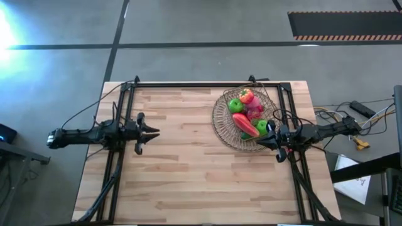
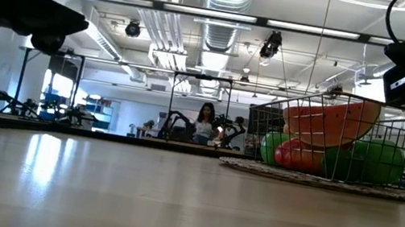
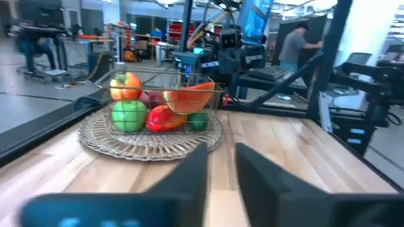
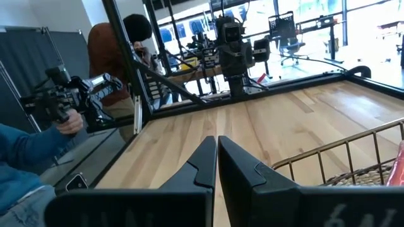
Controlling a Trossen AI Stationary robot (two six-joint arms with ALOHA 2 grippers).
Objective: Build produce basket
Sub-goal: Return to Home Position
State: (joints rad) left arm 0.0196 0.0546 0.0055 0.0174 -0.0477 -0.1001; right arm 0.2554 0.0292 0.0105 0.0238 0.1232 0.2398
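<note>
The round tan basket [image 1: 221, 119] lies flat on the table at the far right. In it sits the produce: a green apple [image 1: 235, 105], an orange-red tomato [image 1: 246, 96], a long red watermelon slice and more green fruit [image 1: 262, 125]. The left wrist view shows the basket [image 3: 151, 144], apple [image 3: 129, 115] and watermelon slice too. A wire-grid frame [image 2: 325, 108] stands around the fruit. My left gripper [image 1: 156, 132] hovers level over the table's left half, far from the basket, with a narrow gap between its fingers [image 3: 222, 164]. My right gripper [image 1: 259, 141] hangs shut [image 4: 216, 148] over the basket's near right rim.
A black frame [image 1: 188, 83] runs along the table's far edge and down both sides. Bare wood [image 1: 188, 169] spans the middle and near part. Beyond the table, a person's hand in a blue sleeve holds a device [image 4: 63, 104]; another person [image 2: 205, 122] is far behind.
</note>
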